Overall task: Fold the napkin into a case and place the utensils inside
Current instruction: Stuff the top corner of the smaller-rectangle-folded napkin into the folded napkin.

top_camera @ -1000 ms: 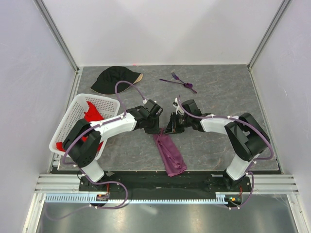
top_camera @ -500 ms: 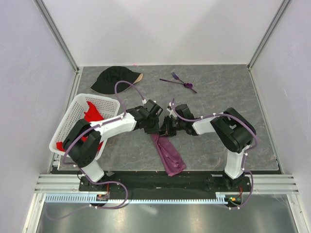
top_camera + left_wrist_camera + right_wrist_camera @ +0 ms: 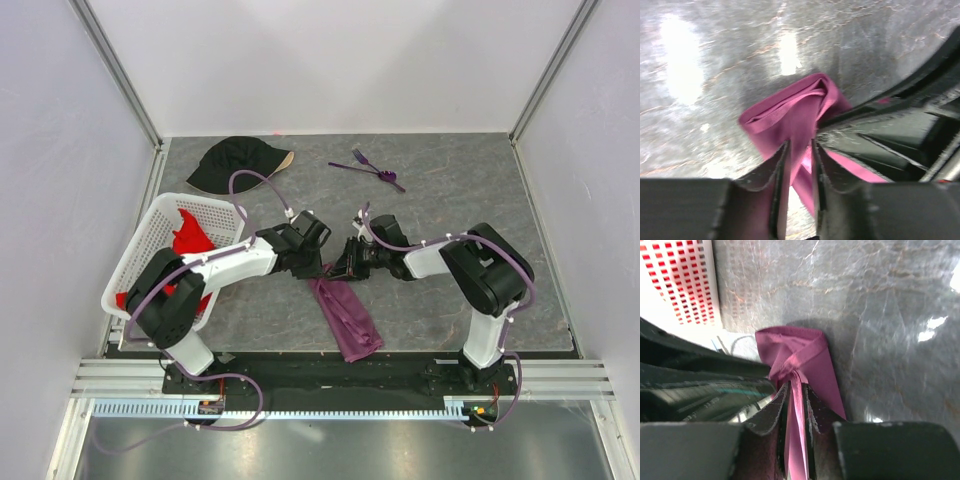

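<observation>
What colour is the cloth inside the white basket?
The cloth is red, seen best in the top external view.

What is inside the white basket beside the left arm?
A red cloth lies in the basket; the left arm hides its near part.

We see our black two-finger right gripper (image 3: 795, 391) pinching a fold of thin plum-purple cloth napkin (image 3: 812, 357) on the grey marbled table (image 3: 880, 315), with the white plastic lattice basket (image 3: 687, 280) far left.
</observation>
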Tool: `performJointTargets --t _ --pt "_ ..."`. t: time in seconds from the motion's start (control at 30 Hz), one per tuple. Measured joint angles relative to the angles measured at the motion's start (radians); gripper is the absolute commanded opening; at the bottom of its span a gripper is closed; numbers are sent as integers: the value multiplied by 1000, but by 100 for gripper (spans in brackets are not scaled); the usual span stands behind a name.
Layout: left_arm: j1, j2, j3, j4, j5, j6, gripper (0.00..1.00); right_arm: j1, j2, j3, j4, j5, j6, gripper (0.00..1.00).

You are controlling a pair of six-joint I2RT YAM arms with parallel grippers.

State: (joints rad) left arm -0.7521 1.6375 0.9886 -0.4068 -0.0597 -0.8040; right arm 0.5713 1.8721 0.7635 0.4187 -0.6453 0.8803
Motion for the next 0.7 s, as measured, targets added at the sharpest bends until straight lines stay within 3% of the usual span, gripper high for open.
performJointTargets --t 0.13,0.37,0.7 --pt "0 -64 0 -35 -29 3 32 0 -53 0 -73 18 -56 23" --pt "2 -128 0 -39 -50 10 7 0 -72 0 -111 23 -85 21" --pt "17 4 22 -40 -42 22 2 22 27 18 -8 14 -8 16"
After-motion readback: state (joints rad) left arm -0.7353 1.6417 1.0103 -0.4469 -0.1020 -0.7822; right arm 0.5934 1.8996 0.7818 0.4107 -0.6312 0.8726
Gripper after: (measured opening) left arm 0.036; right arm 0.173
